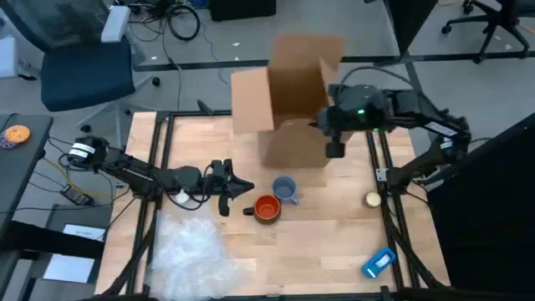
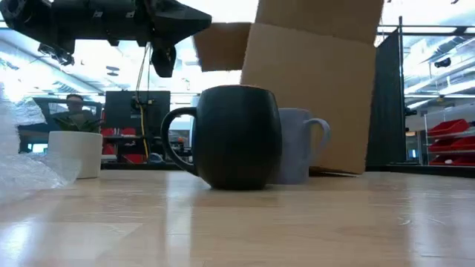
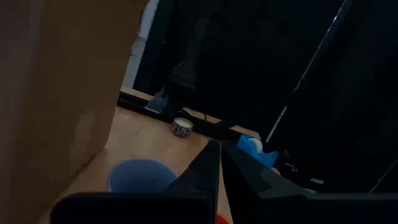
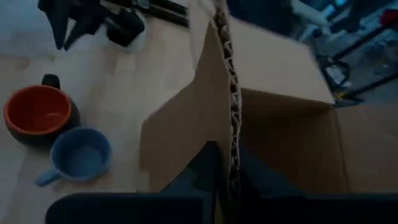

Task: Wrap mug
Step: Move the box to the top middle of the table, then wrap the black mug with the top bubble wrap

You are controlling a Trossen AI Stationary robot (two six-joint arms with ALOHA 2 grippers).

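Two mugs, orange-lined (image 1: 266, 207) and blue (image 1: 285, 190), one cardboard box (image 1: 288, 100) clamped in right jaws (image 4: 227, 163), left jaws (image 1: 236, 187) together.

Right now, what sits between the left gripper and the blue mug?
In the high view, only the dark mug with the orange inside sits partly between the left gripper and the blue mug; otherwise bare wood.

A dark mug (image 2: 236, 138) stands mid-worktop (image 2: 297, 222), a pale blue mug (image 2: 300, 144) just behind it, before an open cardboard box (image 2: 319, 81); a dark arm (image 2: 96, 18) hangs overhead.
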